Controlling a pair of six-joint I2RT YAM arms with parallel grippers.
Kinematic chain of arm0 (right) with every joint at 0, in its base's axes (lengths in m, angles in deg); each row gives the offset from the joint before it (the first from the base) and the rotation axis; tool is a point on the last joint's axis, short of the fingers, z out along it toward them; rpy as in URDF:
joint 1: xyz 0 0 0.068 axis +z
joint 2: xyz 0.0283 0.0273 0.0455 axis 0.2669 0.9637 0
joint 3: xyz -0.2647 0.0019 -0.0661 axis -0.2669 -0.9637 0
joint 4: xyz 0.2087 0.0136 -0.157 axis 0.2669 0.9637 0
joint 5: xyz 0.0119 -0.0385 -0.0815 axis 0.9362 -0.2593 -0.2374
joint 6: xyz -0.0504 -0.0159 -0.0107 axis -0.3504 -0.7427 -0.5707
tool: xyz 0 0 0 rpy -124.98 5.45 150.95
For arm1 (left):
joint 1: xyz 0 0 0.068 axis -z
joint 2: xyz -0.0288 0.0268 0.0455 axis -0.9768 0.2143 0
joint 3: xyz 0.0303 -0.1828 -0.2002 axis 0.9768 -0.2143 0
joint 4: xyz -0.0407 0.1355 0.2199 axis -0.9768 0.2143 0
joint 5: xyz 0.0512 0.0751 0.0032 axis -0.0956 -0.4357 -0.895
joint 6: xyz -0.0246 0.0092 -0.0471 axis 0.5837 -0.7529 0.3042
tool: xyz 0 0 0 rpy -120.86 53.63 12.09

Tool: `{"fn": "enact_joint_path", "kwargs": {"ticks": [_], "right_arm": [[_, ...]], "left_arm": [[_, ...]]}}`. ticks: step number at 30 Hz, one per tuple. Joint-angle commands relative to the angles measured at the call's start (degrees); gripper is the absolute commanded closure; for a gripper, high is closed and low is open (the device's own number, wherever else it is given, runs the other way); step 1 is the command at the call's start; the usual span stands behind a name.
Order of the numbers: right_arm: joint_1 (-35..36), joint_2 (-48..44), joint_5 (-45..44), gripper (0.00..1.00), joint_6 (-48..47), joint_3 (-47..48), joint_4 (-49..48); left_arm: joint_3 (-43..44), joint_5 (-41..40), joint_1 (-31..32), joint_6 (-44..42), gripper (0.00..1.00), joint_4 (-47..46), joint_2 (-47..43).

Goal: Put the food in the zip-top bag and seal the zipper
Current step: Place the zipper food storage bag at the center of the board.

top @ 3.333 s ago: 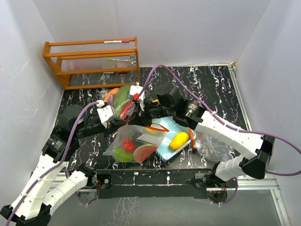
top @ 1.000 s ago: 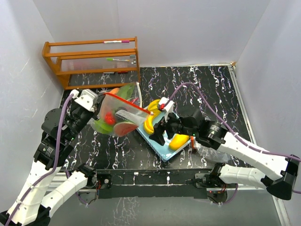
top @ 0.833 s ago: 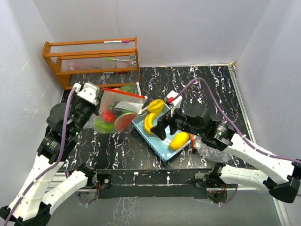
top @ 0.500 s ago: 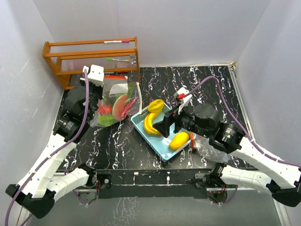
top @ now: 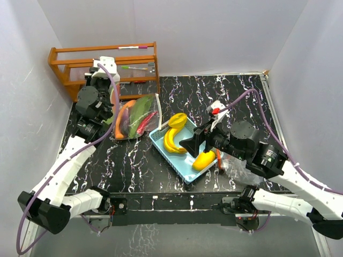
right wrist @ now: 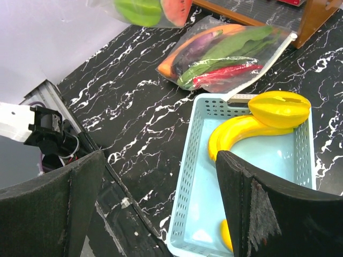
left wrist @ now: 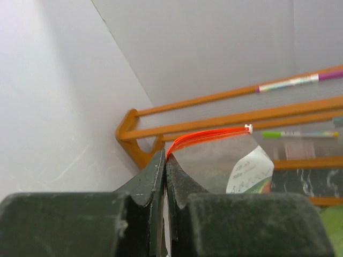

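Top view: the left arm [top: 88,101] rises at the tabletop's rear-left corner, close against the rack [top: 80,50]. A veg bag [top: 136,113] lies flat just beside the rear-left rim of the basket [top: 182,163], which sits mid-tabletop toward the front edge with bananas [top: 170,140], a yellow piece [top: 178,120] and a mango [top: 203,159]. The right gripper [top: 194,144] hangs over the basket, spread wide. Bare marble shows along the rear-right and front-left.

Left wrist: the left gripper [left wrist: 165,160] is pressed together, pinching the end of the zipper [left wrist: 209,135] of the zip bag [left wrist: 214,166]. The rack's rails stand behind.

Right wrist: the 2 fingers [right wrist: 51,209] stand apart, gripping nothing. The zip bag, with watermelon [right wrist: 174,10] inside, is cut by the top edge.
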Motion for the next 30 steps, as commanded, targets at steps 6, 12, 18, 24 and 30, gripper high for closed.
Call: {"fn": "enact_joint_path", "kwargs": {"ticks": [6,12,18,24,30], "right_arm": [[-0.2,0.0,-1.8,0.09,1.5,-1.6,-1.0],[-0.1,2.0,-7.0,0.01,4.3,-1.2,0.3],[-0.2,5.0,-25.9,0.02,17.5,2.0,14.4],[-0.7,7.3,-35.7,0.01,36.6,2.0,33.9],[-1.9,3.3,-35.1,0.02,44.8,-3.1,38.5]], "left_arm": [[-19.2,22.5,-0.9,26.2,0.50,1.5,-4.0],[-24.7,33.8,-0.9,39.0,0.03,1.9,-5.9],[-21.6,32.8,-1.0,43.3,0.03,10.1,-14.8],[-15.0,50.3,-1.1,50.8,0.03,24.8,-17.4],[-21.7,60.5,-1.1,55.6,0.03,25.8,-17.7]]}}
